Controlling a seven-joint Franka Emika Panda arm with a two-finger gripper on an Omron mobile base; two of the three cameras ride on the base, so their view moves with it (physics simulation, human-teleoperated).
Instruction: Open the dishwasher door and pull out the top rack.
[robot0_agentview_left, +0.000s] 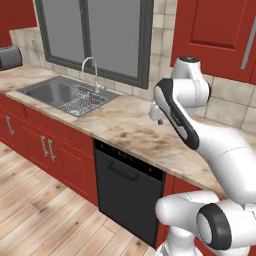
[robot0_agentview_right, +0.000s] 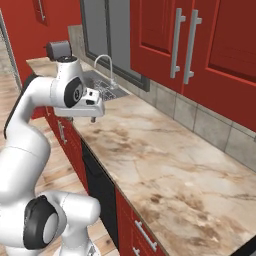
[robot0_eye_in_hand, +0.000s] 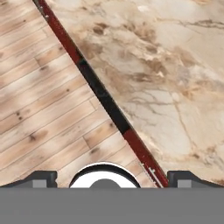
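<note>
Dishwasher door (robot0_agentview_left: 127, 195), a flat black panel with a bar handle, stands shut under the marble counter (robot0_agentview_left: 135, 132), right of the sink (robot0_agentview_left: 65, 95) and red cabinet doors (robot0_agentview_left: 47, 150), while the gripper (robot0_agentview_left: 159, 119) hovers above the counter, fingers spread wide and holding nothing.

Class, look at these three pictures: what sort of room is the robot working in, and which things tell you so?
A home kitchen, rendered. The clues: a steel sink with a tap under a window, a closed black dishwasher door set under the marble-patterned counter, and red cabinets above.
</note>
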